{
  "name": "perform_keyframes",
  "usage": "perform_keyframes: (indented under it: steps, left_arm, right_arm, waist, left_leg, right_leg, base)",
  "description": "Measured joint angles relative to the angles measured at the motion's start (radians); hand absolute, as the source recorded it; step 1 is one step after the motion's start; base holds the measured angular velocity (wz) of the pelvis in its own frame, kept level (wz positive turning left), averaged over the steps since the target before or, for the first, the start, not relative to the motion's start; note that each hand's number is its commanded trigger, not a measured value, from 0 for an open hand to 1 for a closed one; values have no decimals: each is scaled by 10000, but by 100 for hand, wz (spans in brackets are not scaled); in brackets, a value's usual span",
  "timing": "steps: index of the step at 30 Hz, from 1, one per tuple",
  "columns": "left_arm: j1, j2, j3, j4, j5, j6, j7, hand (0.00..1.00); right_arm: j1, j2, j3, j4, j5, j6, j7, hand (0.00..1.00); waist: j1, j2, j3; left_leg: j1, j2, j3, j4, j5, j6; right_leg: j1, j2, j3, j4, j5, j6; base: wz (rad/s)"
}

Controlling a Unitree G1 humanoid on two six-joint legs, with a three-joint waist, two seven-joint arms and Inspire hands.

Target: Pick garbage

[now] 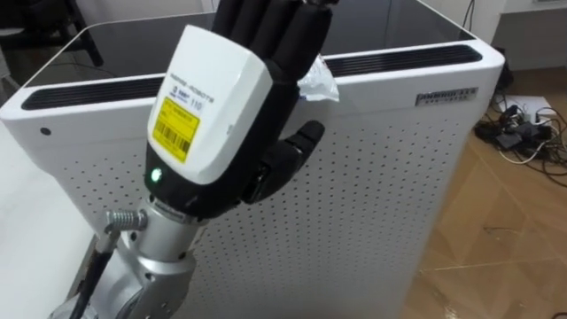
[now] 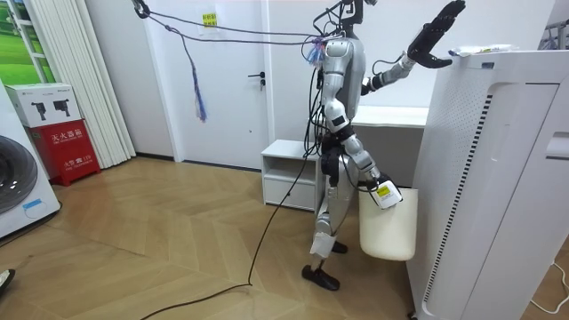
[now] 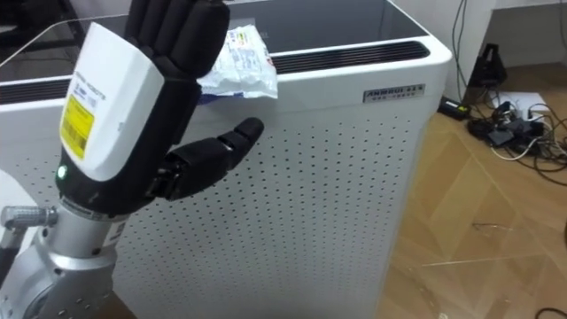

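A crumpled white and blue wrapper [image 3: 239, 62] lies on the top front edge of a tall white perforated appliance [image 3: 337, 177]. My left hand [image 1: 221, 115] is raised right in front of it, open, fingers straight and pointing up over the wrapper [image 1: 317, 84], thumb spread to the side and clear of it. In the room view I stand facing the appliance [image 2: 498, 178] with the left hand [image 2: 433, 36] stretched up to its top. My right hand [image 2: 384, 193] hangs low at my side, holding a white bin [image 2: 388, 227] by its rim.
Cables and a power strip [image 3: 505, 120] lie on the wooden floor right of the appliance. A low white cabinet [image 2: 289, 173] stands behind me, and a white table [image 2: 391, 116] runs along the wall. A red box [image 2: 67, 147] and a washing machine [image 2: 18, 187] stand far off.
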Motion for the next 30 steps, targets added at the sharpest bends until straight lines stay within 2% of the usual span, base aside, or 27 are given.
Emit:
perform_keyframes:
  steps: [15,18,21,30]
  left_arm:
    - [64,28,47,61,3,70,-473,0]
    - [383,25,278,112,-2,56,-579,0]
    - [431,28,340,374,-2,185,-593,0]
    - [431,29,363,1034,9,453,-606,0]
  right_arm:
    - [4,131,6,0,-73,6,209,100]
    - [33,130,4,1,-46,10,221,100]
    - [54,128,3,26,-47,59,259,100]
    - [56,119,-12,29,-71,93,411,100]
  waist:
    - [15,-47,37]
    - [8,-41,46]
    - [19,-70,80]
    - [-29,-79,87]
  left_leg:
    - [50,-13,10,-12,-1,0]
    - [95,1,27,-50,-1,0]
    - [96,0,19,-55,-3,-1]
    - [15,-4,23,-73,-6,2]
  right_leg:
    - [39,4,-42,17,-1,1]
    - [48,8,-21,7,-3,-1]
    - [32,13,-22,6,-4,-3]
    - [-18,19,-29,0,-5,-2]
  base:
    - [0]
    - [-1]
    - [0]
    - [0]
